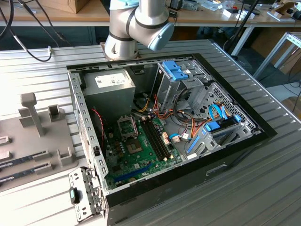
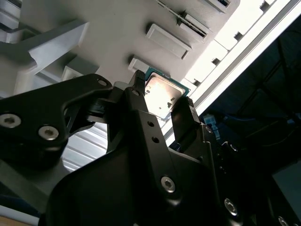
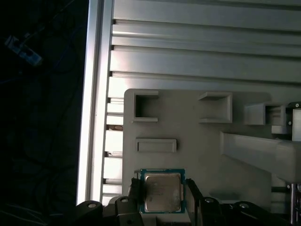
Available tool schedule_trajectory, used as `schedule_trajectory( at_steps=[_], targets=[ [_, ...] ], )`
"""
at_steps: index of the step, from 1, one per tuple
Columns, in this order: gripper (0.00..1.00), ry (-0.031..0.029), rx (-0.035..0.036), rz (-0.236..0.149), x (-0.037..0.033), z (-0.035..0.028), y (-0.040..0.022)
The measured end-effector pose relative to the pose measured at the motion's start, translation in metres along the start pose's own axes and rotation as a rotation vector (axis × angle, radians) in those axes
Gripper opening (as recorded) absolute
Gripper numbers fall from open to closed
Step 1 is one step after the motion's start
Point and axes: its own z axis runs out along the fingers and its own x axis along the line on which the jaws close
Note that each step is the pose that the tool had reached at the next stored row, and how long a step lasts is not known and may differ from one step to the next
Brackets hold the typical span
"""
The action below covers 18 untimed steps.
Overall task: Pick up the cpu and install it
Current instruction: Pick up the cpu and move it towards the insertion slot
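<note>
- Silver lid, green rim: the cpu (image 3: 162, 193) sits right between the gripper (image 2: 163, 92) tips in both wrist views.
- Black fingers (image 2: 187, 117) press in on two opposite edges of the chip, one each side. The jaws are closed on it, and it looks like a firm pinch.
- Under the chip lies the grey tray (image 3: 202, 155), with its moulded pockets and blocks, on the ribbed metal table (image 3: 197, 56). The cpu is near the tray's edge, close to a low rectangular frame moulded into it.
- Lifted clear or resting in its seat? It is lifted clear.
- Over in the exterior view, the arm (image 1: 141, 21) rises behind the open case (image 1: 188, 181). The tray lies out at that view's left, well apart from the board (image 1: 141, 155).
- The socket (image 1: 127, 126) on the green board looks empty: a dark frame with nothing silver in it.
- So the call: the pick-up is past the grasp stage, chip in the jaws. The carry across to the case and the seating in the socket are not yet done.
</note>
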Motion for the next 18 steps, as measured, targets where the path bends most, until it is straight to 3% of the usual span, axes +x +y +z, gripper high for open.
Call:
schedule_trajectory(
  at_steps=[18],
  targets=[
    [0.47,-0.0001,-0.0003,0.0,-0.0007,-0.0207,0.0003]
  ],
)
